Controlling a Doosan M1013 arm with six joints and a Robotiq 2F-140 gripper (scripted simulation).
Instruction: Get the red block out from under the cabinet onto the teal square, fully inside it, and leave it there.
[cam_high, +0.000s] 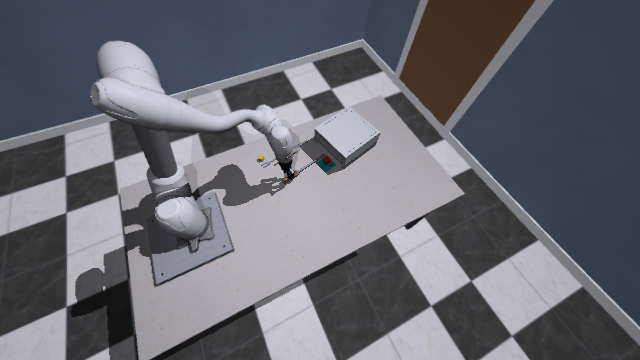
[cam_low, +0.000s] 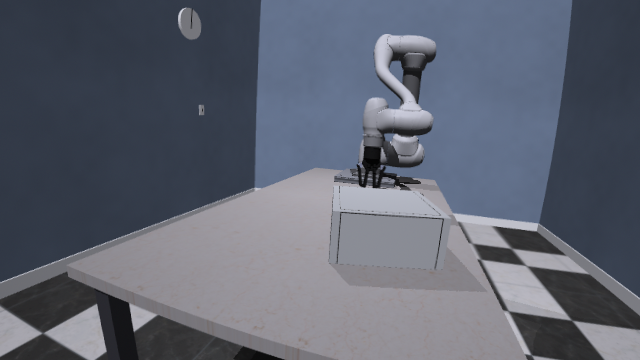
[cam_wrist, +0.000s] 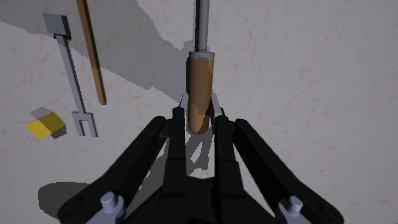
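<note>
The red block (cam_high: 327, 160) sits on the teal square (cam_high: 327, 166) at the front edge of the white cabinet (cam_high: 346, 135). My gripper (cam_wrist: 199, 101) is shut on the brown handle of a long grey rod tool (cam_wrist: 200, 85). The rod (cam_high: 309, 166) runs from my gripper (cam_high: 288, 173) across the table to the block. In the exterior view the cabinet (cam_low: 387, 227) hides the block and the square, and my gripper (cam_low: 370, 178) shows just behind it.
A grey forked tool (cam_wrist: 72, 77) and a thin brown stick (cam_wrist: 91, 50) lie on the table to the left of my gripper. A small yellow block (cam_wrist: 46, 124) lies beside them; it also shows in the top view (cam_high: 261, 159).
</note>
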